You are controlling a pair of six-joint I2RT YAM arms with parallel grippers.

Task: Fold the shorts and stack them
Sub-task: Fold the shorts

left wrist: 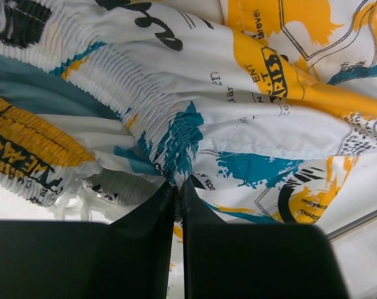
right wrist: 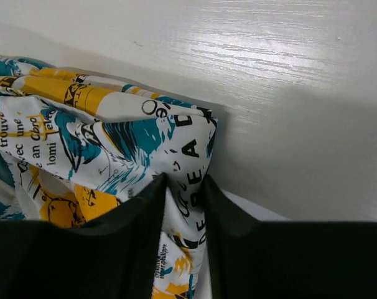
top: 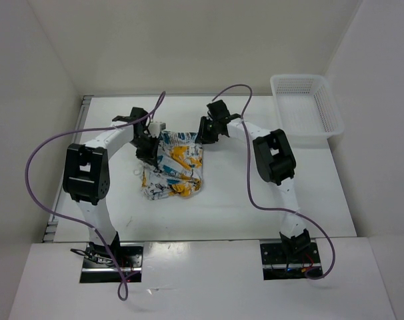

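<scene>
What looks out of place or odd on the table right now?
Only the shorts: they lie crumpled and wrinkled, not flat, pinched by the left gripper and the right gripper. The basket stands upright.

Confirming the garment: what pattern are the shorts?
The shorts are white with teal, yellow-orange and black print, clearest in left wrist.

I work in a robot laboratory, inside a small test cell. My table (top: 255, 207) is plain white and closed on three sides by bare white walls (top: 189, 47), like a box built for recording. My left arm (top: 89, 175) and my right arm (top: 275, 157) are bolted on metal plates (top: 112, 261) at the near edge, and purple cables (top: 27, 172) hang free in loops. A white plastic basket (top: 302, 107) stands in the far right corner.
</scene>
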